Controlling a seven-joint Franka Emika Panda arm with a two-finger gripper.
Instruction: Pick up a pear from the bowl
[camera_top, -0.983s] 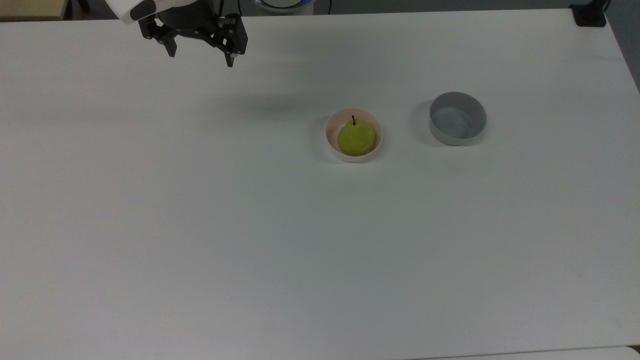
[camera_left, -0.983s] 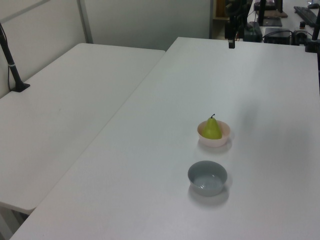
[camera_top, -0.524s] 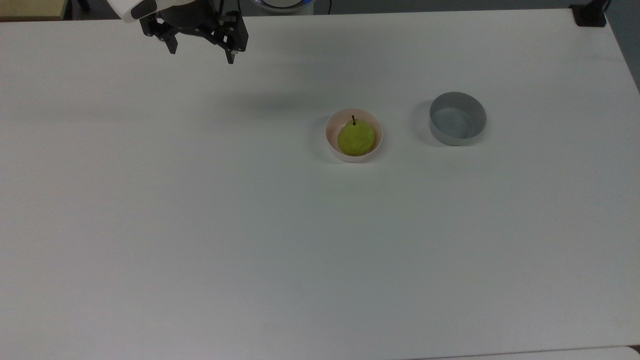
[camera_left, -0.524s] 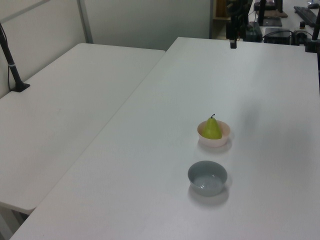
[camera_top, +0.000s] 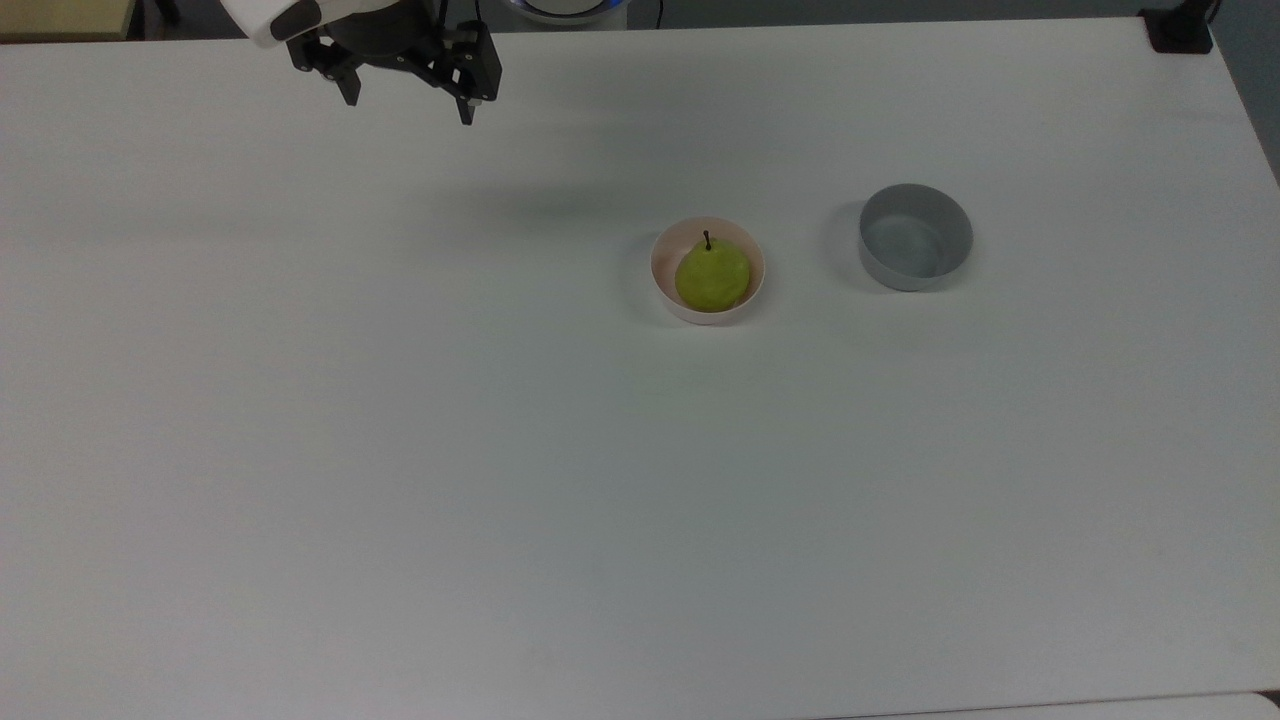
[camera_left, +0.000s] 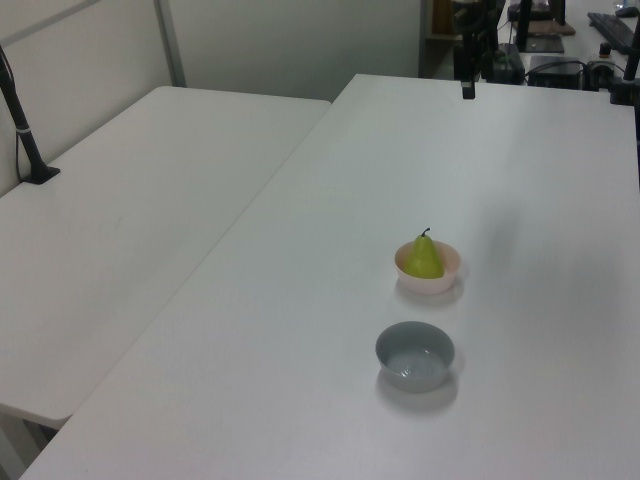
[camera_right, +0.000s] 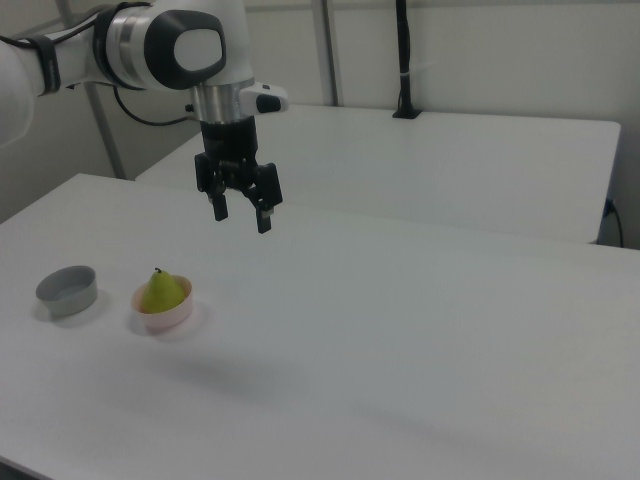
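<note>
A yellow-green pear (camera_top: 712, 277) (camera_left: 424, 258) (camera_right: 164, 291) with a dark stem stands upright in the small pale pink bowl (camera_top: 662, 283) (camera_left: 442, 280) (camera_right: 168, 317) near the table's middle. My gripper (camera_top: 407, 109) (camera_right: 242, 219) hangs high above the table, far toward the top view's upper left of the bowl, its black fingers (camera_top: 465, 108) spread open with nothing between them. In the right view it hovers above and to the right of the pear.
An empty grey bowl (camera_top: 914, 236) (camera_left: 414, 355) (camera_right: 68, 289) stands beside the pink one, on the top view's right. A second white table (camera_left: 130, 200) adjoins this one, with a black pole mount (camera_left: 25, 130) on it.
The gripper has drifted slightly toward the top view's upper edge and a little right. Pear and bowls have not moved.
</note>
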